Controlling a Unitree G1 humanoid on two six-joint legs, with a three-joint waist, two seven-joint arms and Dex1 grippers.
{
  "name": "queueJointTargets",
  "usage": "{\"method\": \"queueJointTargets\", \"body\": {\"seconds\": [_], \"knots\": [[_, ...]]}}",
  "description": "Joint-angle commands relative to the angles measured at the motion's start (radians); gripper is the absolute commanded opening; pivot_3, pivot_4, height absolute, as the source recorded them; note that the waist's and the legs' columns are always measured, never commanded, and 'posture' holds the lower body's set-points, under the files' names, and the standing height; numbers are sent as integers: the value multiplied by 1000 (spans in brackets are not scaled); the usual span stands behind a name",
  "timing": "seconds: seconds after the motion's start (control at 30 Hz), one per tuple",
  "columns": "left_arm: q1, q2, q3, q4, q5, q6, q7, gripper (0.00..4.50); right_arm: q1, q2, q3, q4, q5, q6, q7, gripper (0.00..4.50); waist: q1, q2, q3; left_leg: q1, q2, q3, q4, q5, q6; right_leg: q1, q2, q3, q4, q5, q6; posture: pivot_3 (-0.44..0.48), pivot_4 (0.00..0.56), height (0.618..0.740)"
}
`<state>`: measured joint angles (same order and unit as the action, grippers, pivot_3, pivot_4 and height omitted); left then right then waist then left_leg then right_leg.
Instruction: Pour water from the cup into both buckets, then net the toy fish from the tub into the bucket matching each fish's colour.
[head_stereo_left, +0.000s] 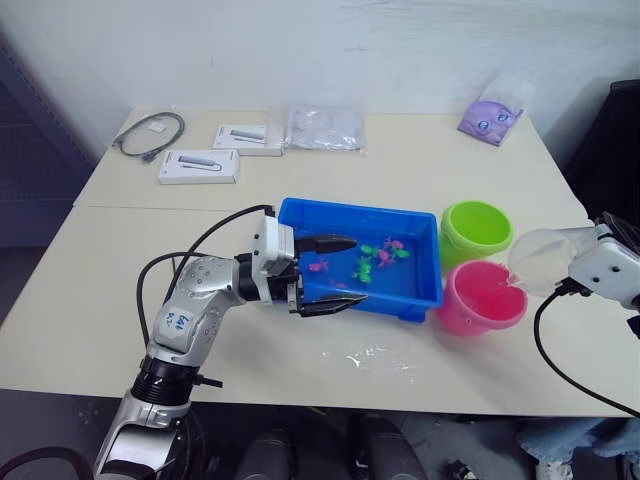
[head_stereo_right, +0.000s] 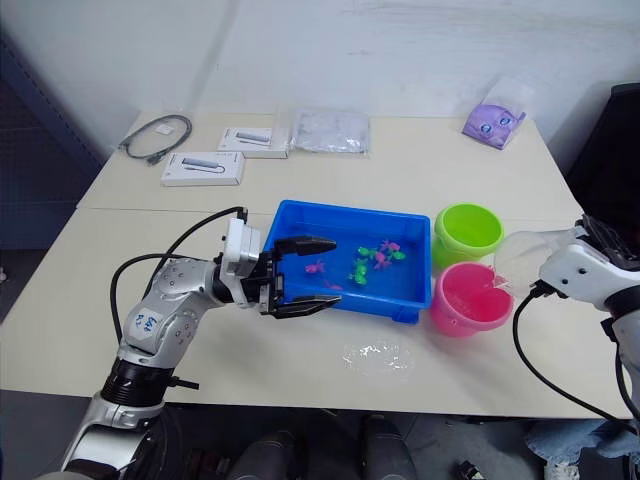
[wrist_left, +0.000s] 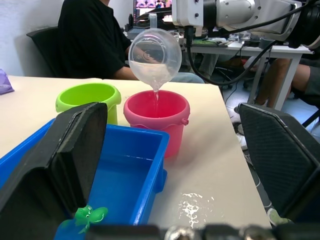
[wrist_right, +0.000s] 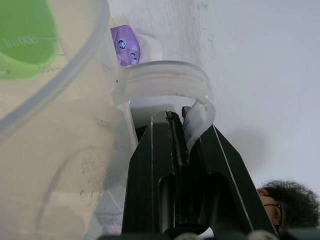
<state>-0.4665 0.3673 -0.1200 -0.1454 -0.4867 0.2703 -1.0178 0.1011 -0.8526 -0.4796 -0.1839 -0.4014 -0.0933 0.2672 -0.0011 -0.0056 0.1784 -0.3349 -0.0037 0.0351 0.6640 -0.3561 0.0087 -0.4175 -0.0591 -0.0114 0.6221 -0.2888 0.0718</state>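
My right gripper (wrist_right: 182, 125) is shut on the handle of the transparent cup (head_stereo_left: 545, 255). The cup is tilted over the pink bucket (head_stereo_left: 482, 297), and a thin stream of water runs from the cup (wrist_left: 154, 52) into that bucket. The lime green bucket (head_stereo_left: 476, 230) stands just behind the pink one, both at the right end of the blue tub (head_stereo_left: 360, 215). Several small pink and green toy fish (head_stereo_left: 380, 257) lie in the tub's right half. My left gripper (head_stereo_left: 348, 272) is open, its fingers spread over the tub's left front part with nothing between them.
A water spill (head_stereo_left: 375, 358) glistens on the table in front of the tub. At the back lie two white boxes (head_stereo_left: 199, 166), a coiled cable (head_stereo_left: 150, 133), a clear bag (head_stereo_left: 325, 128) and a purple packet (head_stereo_left: 490, 117). A person (wrist_left: 90, 40) sits beyond the table's right side.
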Motion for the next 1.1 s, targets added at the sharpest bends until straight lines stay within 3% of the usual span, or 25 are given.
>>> {"method": "queueJointTargets", "body": {"seconds": [0.03, 0.63, 0.8, 1.1], "knots": [[-11, 0, 3, -39, -4, -12, 3, 4500, -12, -4, -17, -5, -7, -16, -30, 55, 0, 0, 0, 0, 0, 0, 0, 0, 0, 0, 0, 0, 0, 0, 0, 0, 150, 740], [-23, 14, 26, -31, -22, -7, -5, 4500, -13, 21, -13, 7, -21, -35, -70, 55, -1, 0, 0, 0, 0, 0, 1, 0, 0, 0, 0, 0, 1, 0, 0, 0, 150, 740], [-25, 27, 91, -36, -94, 52, 7, 4500, -37, 69, -38, -30, 78, 25, -28, 55, -2, 0, 0, 0, 0, 0, 1, 0, 0, 0, 0, 0, 2, 0, 0, 0, 150, 740], [-13, 201, 171, -1, -145, 127, -112, 4500, -124, 164, -156, -138, 412, 387, 80, 55, -2, 0, 0, 0, 0, 0, 2, 0, 0, 0, -1, 0, 3, 0, 0, 0, 150, 740]]}}
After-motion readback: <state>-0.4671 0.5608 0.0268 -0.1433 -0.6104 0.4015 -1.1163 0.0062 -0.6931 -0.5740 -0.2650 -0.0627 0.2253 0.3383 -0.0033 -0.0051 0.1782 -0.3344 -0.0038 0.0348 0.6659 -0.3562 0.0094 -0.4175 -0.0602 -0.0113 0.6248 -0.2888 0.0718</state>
